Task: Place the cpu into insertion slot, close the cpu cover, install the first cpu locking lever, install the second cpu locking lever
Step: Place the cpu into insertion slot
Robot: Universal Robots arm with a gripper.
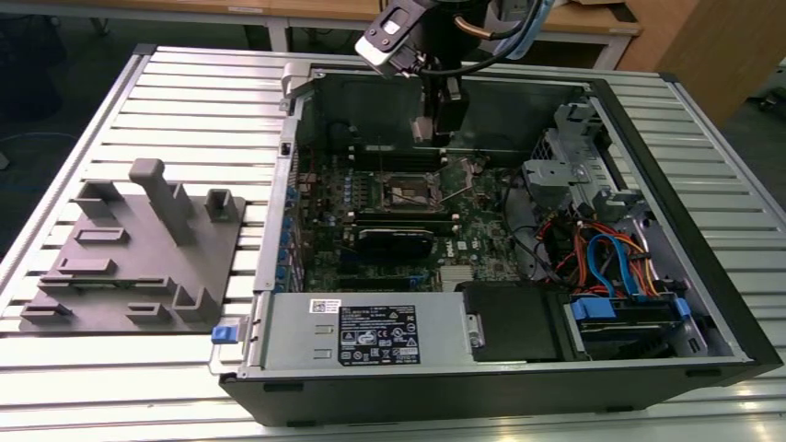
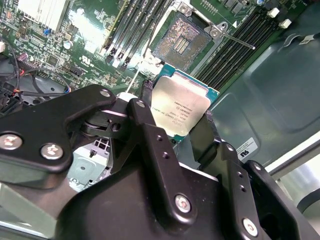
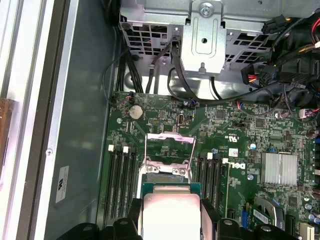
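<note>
- Claw [image 2: 176, 122] was seen clenched on the cpu [image 2: 181, 106], which was gripped by two opposite edges with its silver top exposed.
- The cpu was held over the motherboard [image 2: 60, 45], near the insertion slot [image 2: 182, 39] but clear of it.
- The slot was left uncovered, with its contact field exposed.
- The cpu cover [image 3: 168, 145] was seen swung up beside the slot.
- The open computer case [image 1: 516, 391] was laid on the slatted worktop [image 1: 147, 110].
</note>
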